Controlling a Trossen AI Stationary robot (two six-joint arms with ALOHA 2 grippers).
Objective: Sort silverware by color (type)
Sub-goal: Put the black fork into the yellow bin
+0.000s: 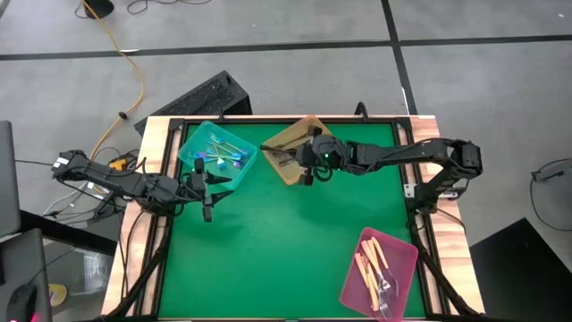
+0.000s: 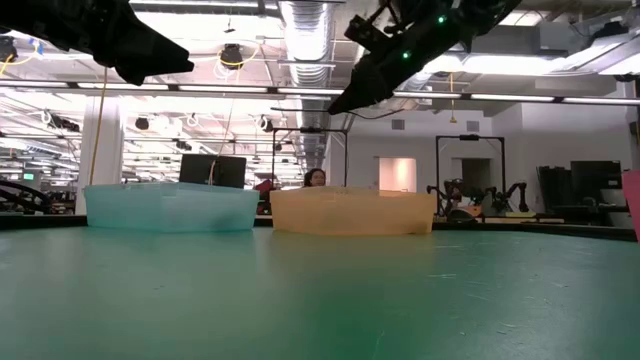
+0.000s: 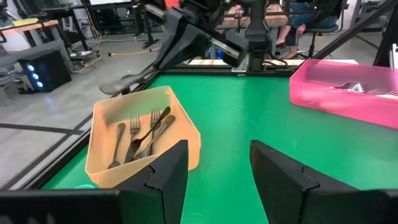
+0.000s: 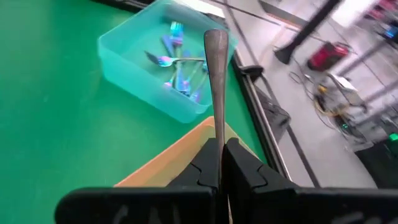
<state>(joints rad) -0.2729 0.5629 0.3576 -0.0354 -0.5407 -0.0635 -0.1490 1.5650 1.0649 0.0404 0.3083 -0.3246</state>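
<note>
Three trays stand on the green table. The teal tray point(image 1: 217, 154) at the far left holds iridescent blue silverware point(image 4: 177, 68). The amber tray point(image 1: 295, 145) beside it holds several dark grey forks point(image 3: 140, 140). The pink tray point(image 1: 380, 268) at the near right holds cream-handled pieces point(image 1: 371, 264). My right gripper point(image 1: 307, 170) hovers over the amber tray, shut on a dark grey utensil point(image 4: 216, 81). My left gripper point(image 1: 210, 195) stands open just near of the teal tray, with nothing between its fingers point(image 3: 165, 180). My right gripper pinches the grey utensil's handle point(image 4: 216, 134) between its two fingers, slanting down from the table's right side. The handle runs on ahead of the fingertips to its rounded free end point(image 4: 215, 38). The fingers hide its other end. The utensil point(image 3: 124, 82) hangs clear above the amber tray.
The table's wooden frame point(image 1: 161, 134) borders the mat on all sides. Open green mat point(image 1: 286, 250) lies between the trays, in the middle and at the near left. A person sits in the room beyond the far edge point(image 2: 314, 178).
</note>
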